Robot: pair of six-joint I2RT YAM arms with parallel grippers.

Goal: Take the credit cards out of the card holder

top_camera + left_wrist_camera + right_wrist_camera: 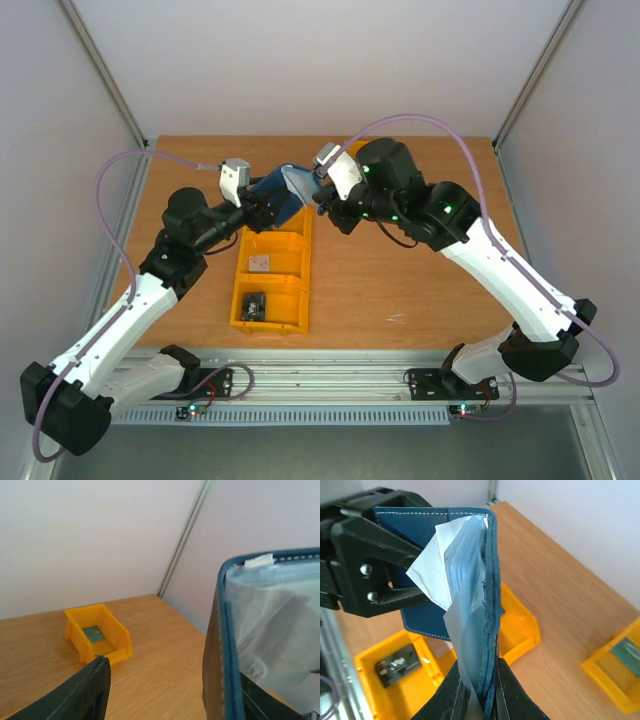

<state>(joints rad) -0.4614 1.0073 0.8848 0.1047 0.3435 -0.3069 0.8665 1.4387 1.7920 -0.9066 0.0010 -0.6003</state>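
Observation:
The navy card holder (284, 190) hangs open in the air between my two grippers, above the far end of the yellow tray. My right gripper (320, 198) is shut on it; in the right wrist view the fingers (451, 692) pinch its lower edge (489, 630) together with pale clear pocket sleeves (462, 580) and a white paper slip (431, 572). My left gripper (266, 210) reaches its other flap; in the left wrist view its jaws (175, 692) stand wide apart, with the holder (227, 645) against the right-hand finger. No red card shows.
A yellow divided tray (296, 285) lies below, with a dark card (252, 304) and a pale card (260, 263) in its compartments. A small yellow bin (120, 647) further back holds a teal card (93, 633). Grey walls close in the table.

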